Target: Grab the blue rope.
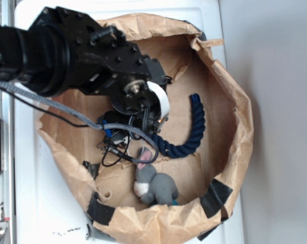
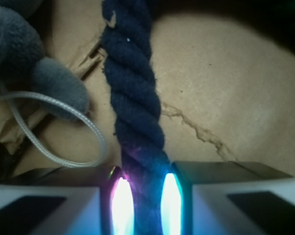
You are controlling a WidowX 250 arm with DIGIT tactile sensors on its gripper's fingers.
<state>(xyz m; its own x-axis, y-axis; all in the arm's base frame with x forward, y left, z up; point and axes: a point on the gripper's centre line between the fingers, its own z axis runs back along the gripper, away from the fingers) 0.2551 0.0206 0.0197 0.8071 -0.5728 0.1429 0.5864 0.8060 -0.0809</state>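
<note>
The blue rope (image 1: 194, 133), a thick navy twisted cord, curves across the floor of a brown paper bag (image 1: 234, 101). In the wrist view the blue rope (image 2: 135, 98) runs straight up from between my two glowing finger pads (image 2: 122, 203). My gripper (image 2: 146, 205) is shut on the rope, both pads pressing its sides. From outside, my gripper (image 1: 143, 133) sits at the rope's left end, mostly hidden under the black arm.
A grey plush bunny (image 1: 156, 187) lies near the bag's front; its ear (image 2: 59, 85) shows left of the rope. My thin grey braided cable (image 2: 54, 129) loops beside it. The bag's crumpled walls ring the area, and black tape patches (image 1: 217, 198) hold the rim.
</note>
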